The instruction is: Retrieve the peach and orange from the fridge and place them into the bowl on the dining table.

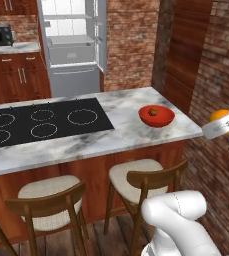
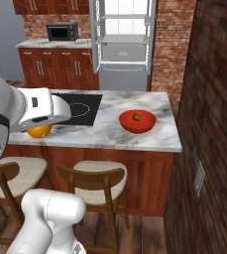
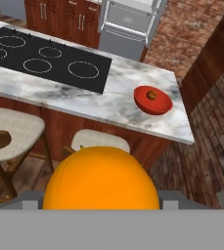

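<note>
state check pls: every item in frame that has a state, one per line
Bright yellow-orange ball, the orange: held in the gripper, in the air short of the table.
Gripper: shut on the orange.
Dull reddish-tan peach: in the bowl.
Shallow glossy red bowl: upright on the marble dining table, holding the peach.
Grey-silver fridge: doors open.

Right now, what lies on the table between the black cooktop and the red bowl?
Nothing: in the left base view, only bare marble of the dining table separates the cooktop from the bowl. The peach sits inside the bowl.
</note>
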Controlling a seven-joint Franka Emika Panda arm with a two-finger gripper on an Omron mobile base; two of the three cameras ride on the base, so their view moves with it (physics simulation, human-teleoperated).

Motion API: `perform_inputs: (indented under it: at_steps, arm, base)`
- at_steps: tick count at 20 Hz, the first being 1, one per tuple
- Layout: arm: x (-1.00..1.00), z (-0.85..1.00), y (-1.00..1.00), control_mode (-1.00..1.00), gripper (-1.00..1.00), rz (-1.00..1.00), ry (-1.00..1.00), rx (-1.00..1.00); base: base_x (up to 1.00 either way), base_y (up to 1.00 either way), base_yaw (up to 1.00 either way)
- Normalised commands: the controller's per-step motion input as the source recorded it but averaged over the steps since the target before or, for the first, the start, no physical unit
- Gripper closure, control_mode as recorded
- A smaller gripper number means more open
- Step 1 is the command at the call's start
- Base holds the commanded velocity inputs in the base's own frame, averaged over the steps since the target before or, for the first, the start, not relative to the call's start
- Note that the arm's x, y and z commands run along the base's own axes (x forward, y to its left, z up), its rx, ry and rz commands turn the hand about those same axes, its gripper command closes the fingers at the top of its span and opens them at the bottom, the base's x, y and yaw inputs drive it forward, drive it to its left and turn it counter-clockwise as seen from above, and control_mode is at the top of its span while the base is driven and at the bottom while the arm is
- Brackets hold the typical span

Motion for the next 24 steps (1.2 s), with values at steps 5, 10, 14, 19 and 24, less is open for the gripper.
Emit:
perform_inputs:
  at_steps: [5, 10, 14, 19, 24]
  arm:
    - [0.0, 0.0, 0.0, 1.0, 1.0, 0.0, 0.0, 0.0]
    - [0.0, 0.0, 0.0, 1.0, 1.0, 0.0, 0.0, 0.0]
    - [0.0, 0.0, 0.0, 1.0, 1.0, 0.0, 0.0, 0.0]
    - [0.0, 0.0, 0.0, 1.0, 1.0, 0.0, 0.0, 0.0]
    - [0.0, 0.0, 0.0, 1.0, 1.0, 0.0, 0.0, 0.0]
  base:
    - [0.36, -0.27, 0.0]
    - [0.38, -0.66, 0.07]
    - [0.34, -0.74, 0.18]
    - [0.36, -0.65, 0.24]
    - [0.8, -0.1, 0.11]
